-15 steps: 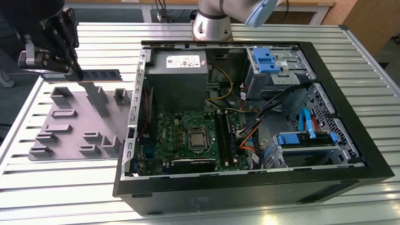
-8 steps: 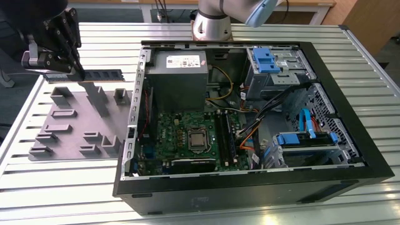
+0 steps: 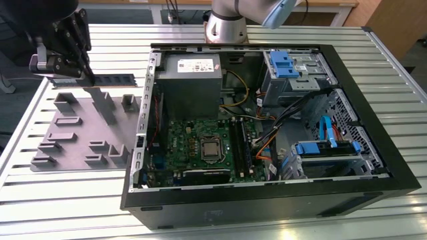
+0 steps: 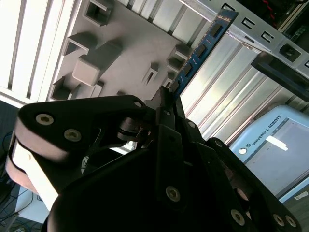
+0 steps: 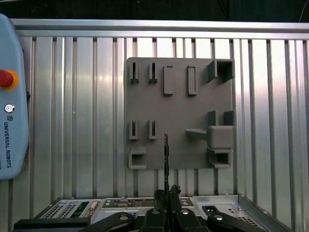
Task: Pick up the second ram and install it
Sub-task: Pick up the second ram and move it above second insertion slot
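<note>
Claw grips second ram; held part hidden.

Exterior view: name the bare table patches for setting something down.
Bare table: the exterior view's lower left, bordered by the grey holder tray and computer case; also its right, beside the case. Crowded: inside the case, and over the tray, where the gripper holds the second ram.

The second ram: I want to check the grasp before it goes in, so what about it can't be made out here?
Second wrist view: the gripper covers the held part of the second ram.
First wrist view: the second ram stands edge-on, so both faces are hidden.
Exterior view: the second ram is too small to show a label or notch.
</note>
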